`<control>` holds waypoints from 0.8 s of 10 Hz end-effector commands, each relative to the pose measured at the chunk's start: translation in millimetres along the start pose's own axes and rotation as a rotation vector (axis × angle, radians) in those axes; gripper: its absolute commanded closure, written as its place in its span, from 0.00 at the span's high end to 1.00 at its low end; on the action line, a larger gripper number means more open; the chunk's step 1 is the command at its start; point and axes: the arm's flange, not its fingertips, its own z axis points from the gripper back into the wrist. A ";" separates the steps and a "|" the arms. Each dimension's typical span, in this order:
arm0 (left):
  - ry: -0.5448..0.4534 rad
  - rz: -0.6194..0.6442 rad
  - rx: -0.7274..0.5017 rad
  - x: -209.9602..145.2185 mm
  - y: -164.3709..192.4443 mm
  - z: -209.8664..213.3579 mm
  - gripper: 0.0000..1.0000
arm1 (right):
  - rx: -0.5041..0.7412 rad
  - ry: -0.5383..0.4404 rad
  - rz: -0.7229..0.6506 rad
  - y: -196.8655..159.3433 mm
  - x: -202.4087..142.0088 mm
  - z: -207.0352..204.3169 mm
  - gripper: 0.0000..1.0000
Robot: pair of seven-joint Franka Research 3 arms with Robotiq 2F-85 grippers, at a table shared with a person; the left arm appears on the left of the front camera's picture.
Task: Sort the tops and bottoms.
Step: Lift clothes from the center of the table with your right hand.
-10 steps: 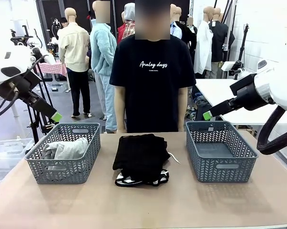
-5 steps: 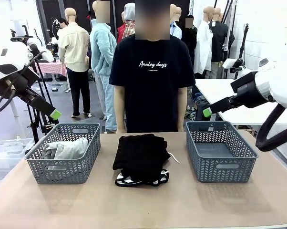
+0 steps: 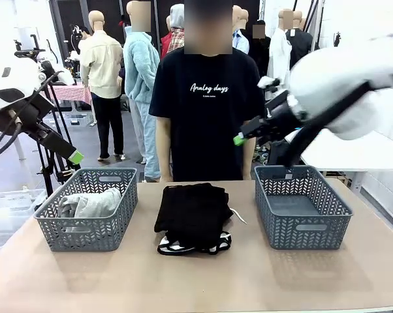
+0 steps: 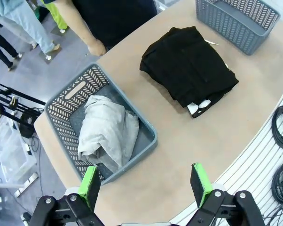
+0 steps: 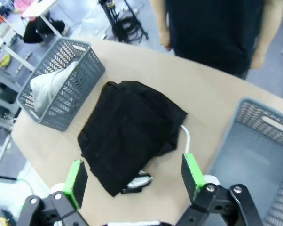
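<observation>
A light grey knit top (image 3: 89, 204) (image 4: 108, 134) (image 5: 52, 84) lies crumpled in the left grey basket (image 3: 85, 236) (image 4: 75, 89) (image 5: 82, 63). At the table's middle sits a folded pile of black bottoms (image 3: 193, 210) (image 4: 188, 66) (image 5: 127, 129), with a black-and-white garment peeking out beneath. My left gripper (image 3: 77, 158) (image 4: 145, 183) hangs open, high over the left basket's outer side. My right gripper (image 3: 239, 139) (image 5: 134, 178) is open in the air above the pile's right side, holding nothing.
The right grey basket (image 3: 304, 231) (image 4: 235, 23) (image 5: 254, 141) holds nothing visible. A person in a black T-shirt (image 3: 208, 98) stands at the far edge, arms down. Cables (image 4: 282, 127) lie coiled beyond the table's near side. Bare tabletop (image 3: 203, 280) lies in front of the pile.
My right arm has swung from the far right toward the middle, so its gripper now hovers near the black pile. The left arm has barely shifted. The garments lie as before.
</observation>
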 end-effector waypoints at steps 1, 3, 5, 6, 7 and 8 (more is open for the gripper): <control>0.002 0.001 -0.002 -2.2 0.7 0.3 1.00 | 0.012 0.081 0.012 -18.3 30.4 -56.4 1.00; 0.002 0.001 -0.002 -2.2 0.7 0.3 1.00 | 0.038 0.141 -0.007 -22.4 23.4 -92.2 1.00; 0.002 0.001 -0.002 -2.2 0.7 0.3 1.00 | 0.061 0.201 -0.012 -18.5 11.9 -115.7 1.00; 0.002 0.001 -0.002 -2.2 0.7 0.3 1.00 | 0.036 0.159 -0.041 -21.5 14.2 -107.7 1.00; 0.002 0.001 -0.002 -2.2 0.7 0.3 1.00 | 0.036 0.159 -0.041 -21.5 14.2 -107.7 1.00; 0.002 0.001 -0.002 -2.2 0.7 0.3 1.00 | 0.036 0.159 -0.041 -21.5 14.2 -107.7 1.00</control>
